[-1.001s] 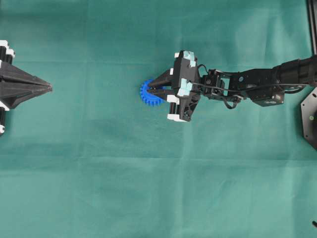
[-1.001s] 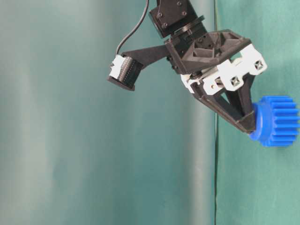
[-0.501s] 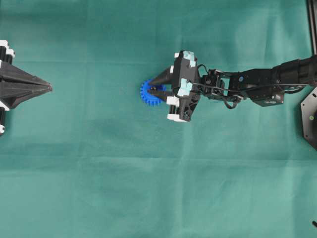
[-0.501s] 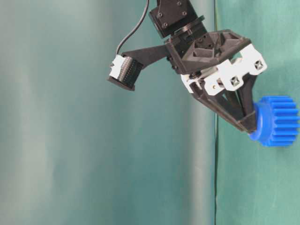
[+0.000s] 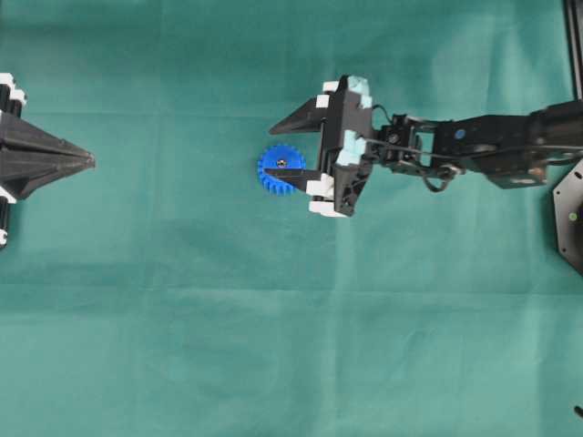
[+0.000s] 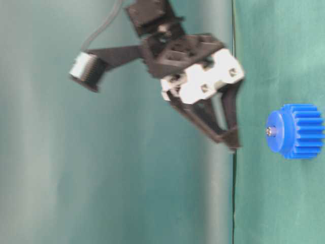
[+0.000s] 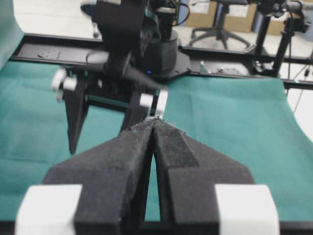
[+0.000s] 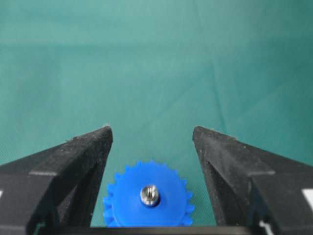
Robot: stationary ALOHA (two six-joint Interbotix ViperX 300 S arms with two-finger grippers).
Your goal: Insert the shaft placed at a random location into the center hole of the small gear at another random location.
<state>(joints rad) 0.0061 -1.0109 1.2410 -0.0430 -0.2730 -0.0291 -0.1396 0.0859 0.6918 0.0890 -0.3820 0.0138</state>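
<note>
Shaft (image 8: 148, 194) now sits in the center hole of the small gear (image 5: 281, 169) near the surface's middle; the right hand (image 5: 284, 147), clamped there a moment ago, has spread apart and lifted clear, so insertion looks finished; left hand (image 5: 89, 161) stays together

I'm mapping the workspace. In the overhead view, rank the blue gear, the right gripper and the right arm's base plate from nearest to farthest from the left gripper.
1. Blue gear, middle of the cloth.
2. Right gripper, open, just beyond the gear.
3. Base plate, far right edge.
The left gripper sits shut at the left edge.
</note>
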